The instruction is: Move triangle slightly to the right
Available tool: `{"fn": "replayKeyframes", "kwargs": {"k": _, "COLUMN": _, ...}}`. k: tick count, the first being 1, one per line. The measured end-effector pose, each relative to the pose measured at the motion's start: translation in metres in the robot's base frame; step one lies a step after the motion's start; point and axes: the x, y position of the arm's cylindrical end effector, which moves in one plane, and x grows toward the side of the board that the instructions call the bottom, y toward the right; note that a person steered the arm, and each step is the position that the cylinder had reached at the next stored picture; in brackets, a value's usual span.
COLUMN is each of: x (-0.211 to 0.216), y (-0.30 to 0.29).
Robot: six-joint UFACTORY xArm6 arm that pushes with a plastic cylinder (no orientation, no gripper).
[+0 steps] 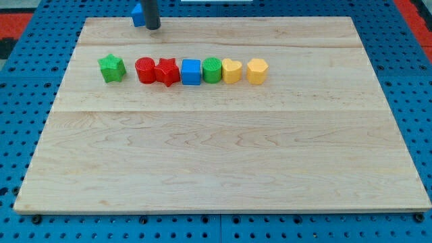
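Observation:
A blue block (138, 15), likely the triangle, lies at the board's top edge, left of centre; the rod hides much of it. My tip (152, 28) stands right against its right side. Below, a row of blocks runs left to right: a green star (111, 68) set apart, then a red cylinder (144, 70), a red star (167, 71), a blue cube (192, 71), a green cylinder (212, 69), a yellow heart-like block (231, 70) and a yellow hexagon (256, 70), close together.
The wooden board (223, 162) lies on a blue pegboard surface (13, 101). The blue block at the top sits at the board's upper edge.

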Motion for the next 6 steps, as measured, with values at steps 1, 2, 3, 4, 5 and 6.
{"fn": "replayKeyframes", "kwargs": {"k": 1, "x": 0.0, "y": 0.017}}
{"fn": "replayKeyframes", "kwargs": {"k": 2, "x": 0.008, "y": 0.036}}
{"fn": "replayKeyframes", "kwargs": {"k": 3, "x": 0.063, "y": 0.115}}
{"fn": "replayKeyframes", "kwargs": {"k": 4, "x": 0.066, "y": 0.061}}
{"fn": "replayKeyframes", "kwargs": {"k": 5, "x": -0.022, "y": -0.114}}
{"fn": "replayKeyframes", "kwargs": {"k": 6, "x": -0.024, "y": -0.107}}
